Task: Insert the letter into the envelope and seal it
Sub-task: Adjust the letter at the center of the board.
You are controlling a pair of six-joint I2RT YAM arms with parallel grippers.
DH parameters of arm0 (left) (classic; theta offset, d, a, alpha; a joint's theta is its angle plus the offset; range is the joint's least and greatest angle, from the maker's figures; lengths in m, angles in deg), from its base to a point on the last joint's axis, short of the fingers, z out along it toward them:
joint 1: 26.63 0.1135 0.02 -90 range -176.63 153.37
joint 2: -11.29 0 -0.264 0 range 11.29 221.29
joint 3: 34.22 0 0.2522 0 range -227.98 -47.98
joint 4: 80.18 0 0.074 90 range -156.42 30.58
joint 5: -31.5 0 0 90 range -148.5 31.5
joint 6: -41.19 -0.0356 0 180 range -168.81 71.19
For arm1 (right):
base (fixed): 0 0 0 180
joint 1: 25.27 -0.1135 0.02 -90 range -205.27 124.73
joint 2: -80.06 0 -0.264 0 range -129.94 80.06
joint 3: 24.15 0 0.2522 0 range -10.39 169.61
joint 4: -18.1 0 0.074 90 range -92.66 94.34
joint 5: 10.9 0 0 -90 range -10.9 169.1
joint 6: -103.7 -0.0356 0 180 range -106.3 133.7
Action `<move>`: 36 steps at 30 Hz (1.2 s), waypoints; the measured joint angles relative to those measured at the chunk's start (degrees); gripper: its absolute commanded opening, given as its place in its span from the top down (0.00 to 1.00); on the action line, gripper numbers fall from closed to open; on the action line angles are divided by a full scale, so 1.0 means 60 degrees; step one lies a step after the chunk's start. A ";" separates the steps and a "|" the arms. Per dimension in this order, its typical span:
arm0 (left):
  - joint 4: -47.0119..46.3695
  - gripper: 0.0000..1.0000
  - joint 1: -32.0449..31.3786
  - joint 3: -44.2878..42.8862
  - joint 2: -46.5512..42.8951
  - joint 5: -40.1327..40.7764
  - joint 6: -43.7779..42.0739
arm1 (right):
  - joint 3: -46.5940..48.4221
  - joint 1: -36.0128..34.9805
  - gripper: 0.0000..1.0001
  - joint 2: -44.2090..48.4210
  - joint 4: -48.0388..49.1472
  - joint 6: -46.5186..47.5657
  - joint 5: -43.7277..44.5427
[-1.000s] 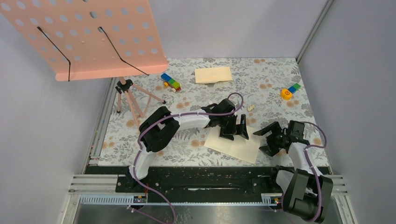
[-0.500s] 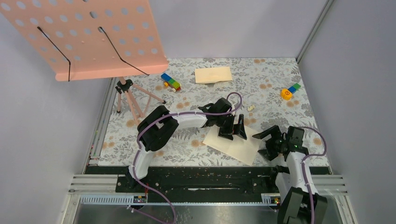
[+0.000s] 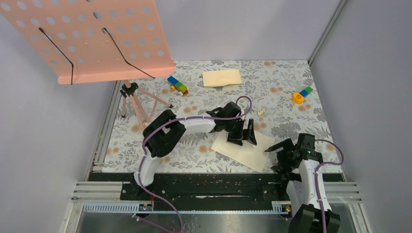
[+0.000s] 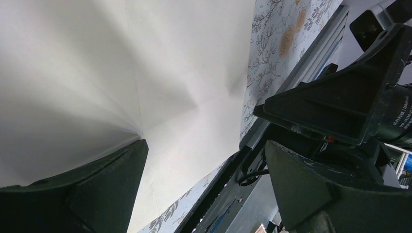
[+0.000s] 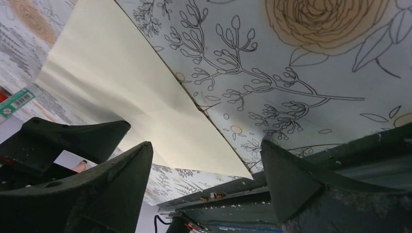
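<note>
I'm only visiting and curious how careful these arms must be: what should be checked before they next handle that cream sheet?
1. Left gripper open and empty: ok, jaws wide just above the letter.
2. Right gripper open and empty: ok, jaws wide at the letter's right corner.
3. Letter flat on the floral table: ok, creased but spread out.
4. Letter small enough for the envelope: not ok, it looks larger than the envelope.
5. Envelope free of clutter: ok, it lies alone at the far side, apart from the coloured toy blocks.
6. Envelope flap open: cannot tell.
</note>
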 measured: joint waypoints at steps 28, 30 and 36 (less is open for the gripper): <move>-0.0310 0.04 0.0055 0.0164 0.0022 -0.0277 0.0025 | -0.0627 -0.0783 0.12 0.0240 0.1078 -0.1202 -0.1384; -0.0321 0.04 0.0066 0.0164 0.0029 -0.0299 0.0033 | -0.0627 -0.0827 0.12 0.0237 0.1220 -0.1184 -0.1439; -0.0324 0.04 0.0066 0.0164 0.0033 -0.0321 0.0036 | -0.0361 -0.0892 0.09 0.0233 0.0725 -0.0951 -0.1217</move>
